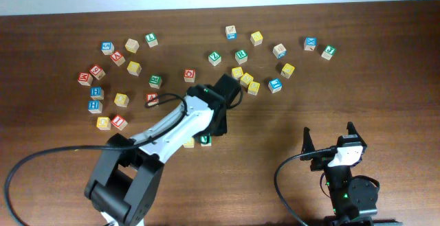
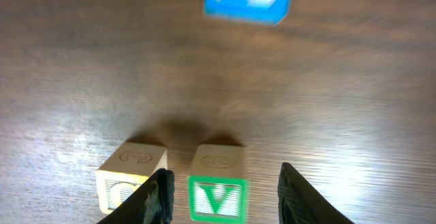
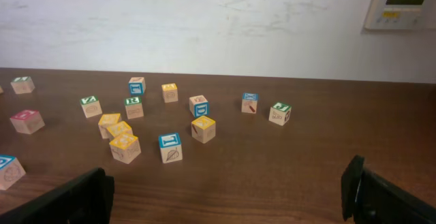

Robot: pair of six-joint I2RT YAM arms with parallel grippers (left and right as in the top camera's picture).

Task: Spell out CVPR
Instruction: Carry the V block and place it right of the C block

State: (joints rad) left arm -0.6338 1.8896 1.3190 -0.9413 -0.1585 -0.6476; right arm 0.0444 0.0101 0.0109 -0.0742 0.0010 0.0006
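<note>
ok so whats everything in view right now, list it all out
green V block: 1, green face on pale wood, near front centre of the table, between the left fingers
yellow block: 1, yellow face, just beside the V block
scattered letter blocks: roughly 27, red, blue, green and yellow faces, spread over the far half of the table
table: 1, dark brown wood
wall panel: 1, off-white, on the white wall behind the table
left gripper: 1, black fingers, open, straddling the V block
right gripper: 1, black, open and empty, front right
</note>
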